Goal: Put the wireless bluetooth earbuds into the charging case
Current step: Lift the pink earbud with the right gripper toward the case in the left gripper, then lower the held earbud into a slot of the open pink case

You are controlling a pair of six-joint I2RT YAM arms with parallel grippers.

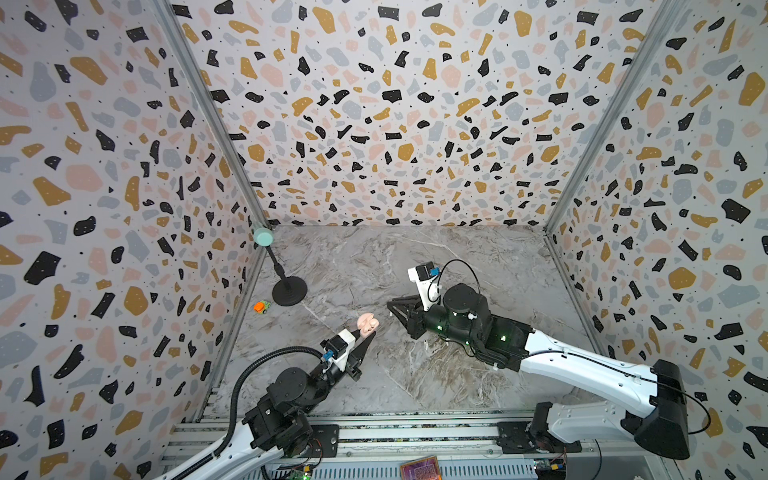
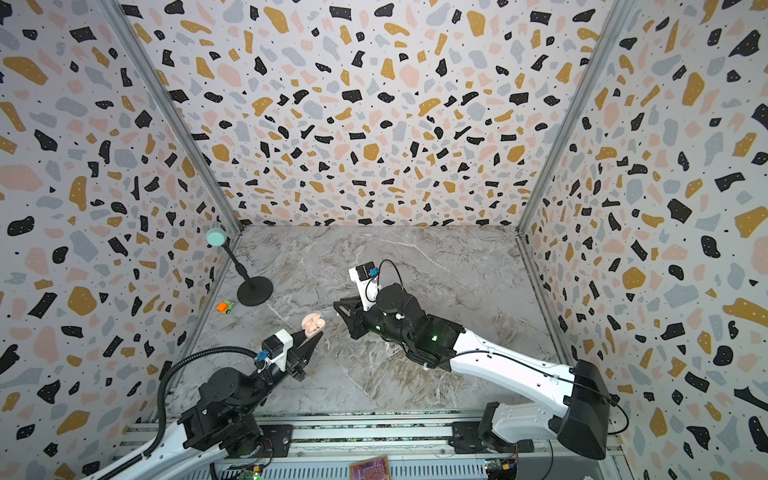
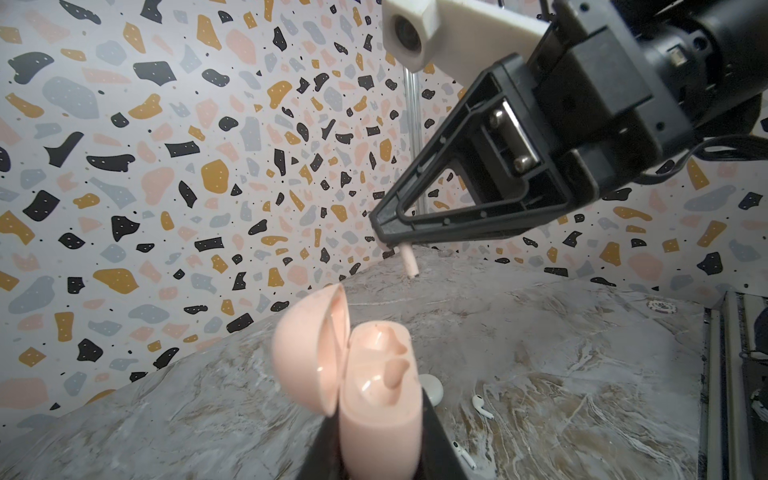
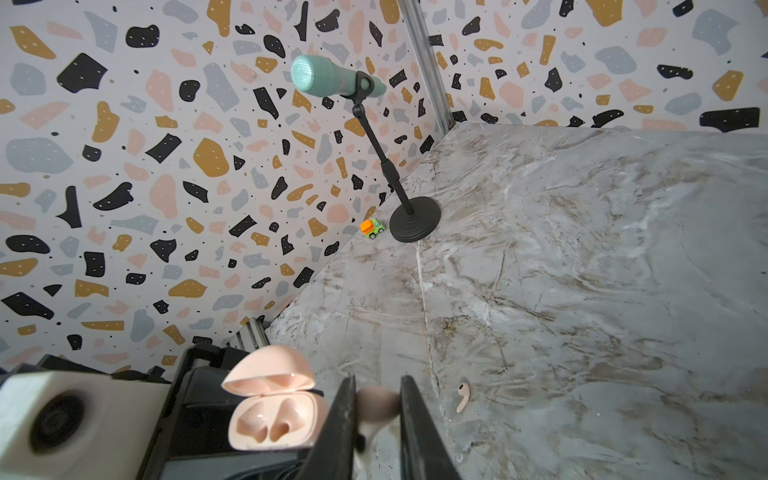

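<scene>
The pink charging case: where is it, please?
In both top views the case is left of centre, gripped by the left hand, near the right hand.

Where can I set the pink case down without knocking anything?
Bare marble: the far-right stretch between back wall, right wall and right arm; also the near strip along the rail. Crowded: far-left corner with microphone stand and toy truck, and the middle, where a loose earbud lies by the left gripper holding the case.
</scene>
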